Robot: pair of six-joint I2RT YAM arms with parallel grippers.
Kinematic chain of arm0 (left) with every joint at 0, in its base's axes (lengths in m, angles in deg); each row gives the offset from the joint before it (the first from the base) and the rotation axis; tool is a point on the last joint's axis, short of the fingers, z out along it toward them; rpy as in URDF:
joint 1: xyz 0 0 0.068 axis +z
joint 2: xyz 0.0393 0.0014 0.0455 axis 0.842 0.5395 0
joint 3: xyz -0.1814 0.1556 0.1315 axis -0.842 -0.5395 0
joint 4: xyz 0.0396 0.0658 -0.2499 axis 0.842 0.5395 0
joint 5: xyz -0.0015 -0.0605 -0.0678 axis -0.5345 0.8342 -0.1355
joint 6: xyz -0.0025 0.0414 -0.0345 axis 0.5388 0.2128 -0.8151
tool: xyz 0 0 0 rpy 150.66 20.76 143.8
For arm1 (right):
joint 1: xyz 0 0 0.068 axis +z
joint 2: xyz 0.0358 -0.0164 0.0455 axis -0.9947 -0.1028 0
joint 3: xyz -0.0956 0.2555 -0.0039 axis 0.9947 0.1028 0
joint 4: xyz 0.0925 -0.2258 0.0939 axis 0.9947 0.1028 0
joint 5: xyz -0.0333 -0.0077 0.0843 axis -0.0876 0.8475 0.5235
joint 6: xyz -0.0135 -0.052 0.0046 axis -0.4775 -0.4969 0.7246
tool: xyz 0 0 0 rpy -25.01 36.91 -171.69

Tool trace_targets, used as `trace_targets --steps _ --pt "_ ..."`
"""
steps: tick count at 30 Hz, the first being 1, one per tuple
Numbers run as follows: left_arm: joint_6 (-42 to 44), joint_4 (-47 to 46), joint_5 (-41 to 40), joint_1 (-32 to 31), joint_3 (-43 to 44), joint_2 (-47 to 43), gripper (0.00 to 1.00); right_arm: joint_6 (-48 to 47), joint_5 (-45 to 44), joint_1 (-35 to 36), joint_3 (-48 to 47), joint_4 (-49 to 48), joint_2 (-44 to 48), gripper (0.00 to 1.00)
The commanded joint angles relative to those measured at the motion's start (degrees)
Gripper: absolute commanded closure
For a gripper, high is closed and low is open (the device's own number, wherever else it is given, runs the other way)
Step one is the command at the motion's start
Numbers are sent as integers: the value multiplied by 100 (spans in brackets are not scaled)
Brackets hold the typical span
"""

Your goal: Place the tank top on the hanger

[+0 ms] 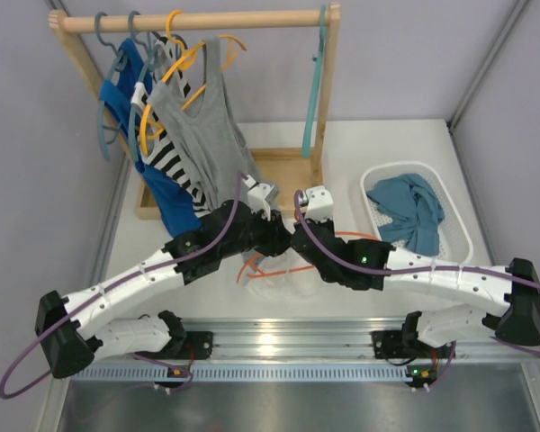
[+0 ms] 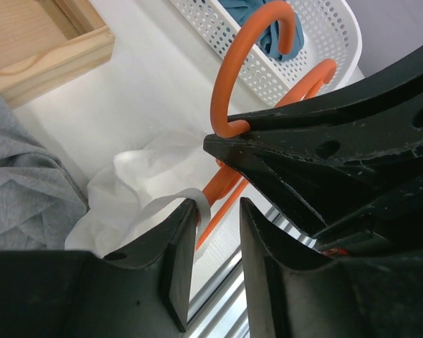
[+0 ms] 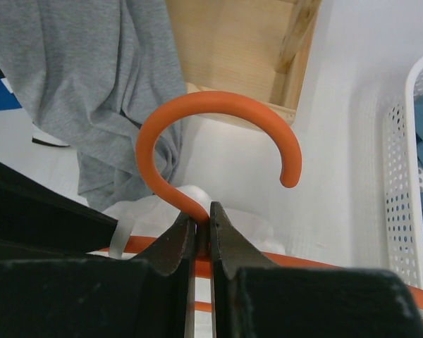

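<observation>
Two tools meet over the desk (image 1: pixel 387 144). Tank top (image 2: pixel 127 190) lies bunched beneath and left of the hanger (image 3: pixel 197 113). Right tool (image 3: pixel 201 215) pinches the hanger's neck; left tool (image 2: pixel 217 211), nearer the fabric, gapes part-open, strap (image 2: pixel 192 199) touching one fingertip.

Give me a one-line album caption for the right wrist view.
Right gripper clamps the orange hanger by its neck, white tank top bunched beneath.

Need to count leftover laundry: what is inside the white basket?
A crumpled teal-blue garment lies in the basket; bare white floor shows beside it. Anything under the garment is covered.
</observation>
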Motion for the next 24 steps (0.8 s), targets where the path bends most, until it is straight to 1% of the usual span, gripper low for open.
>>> trace_targets --steps 1,4,13,17,18,21,24 --pt "220 -394 -17 4 -153 -69 63 -51 8 52 -37 -462 12 100" --pt "308 -465 -104 4 -276 -130 58 -43 17 60 -37 -453 20 100" --pt "659 -43 -553 4 -347 -332 55 -86 52 60 -29 -418 29 100" --pt "844 133 -430 4 -268 -272 55 -113 70 52 -20 -435 64 100" --pt "888 168 -230 4 -251 -254 55 -113 78 52 -20 -435 73 100" --pt "1081 273 0 4 -154 -157 55 -130 105 52 -29 -444 73 100" --pt "1230 475 -25 4 -49 -69 55 -148 122 52 -20 -461 73 100"
